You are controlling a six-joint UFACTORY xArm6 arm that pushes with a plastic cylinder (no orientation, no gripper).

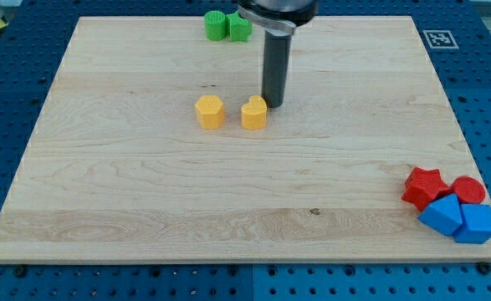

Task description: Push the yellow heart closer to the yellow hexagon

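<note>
A pale wooden board lies on a blue perforated table, a black-and-white marker tag at its top right corner. The yellow heart block sits near the yellow hexagon block to its left. My tip touches the heart's upper right; there are no jaws.

My tip sits just right of the yellow heart, maybe touching it, with the yellow hexagon near on its left, mid-frame.

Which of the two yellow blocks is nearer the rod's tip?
The yellow heart, the right one of the pair: my tip sits just at its upper right. The yellow hexagon lies farther left.
</note>
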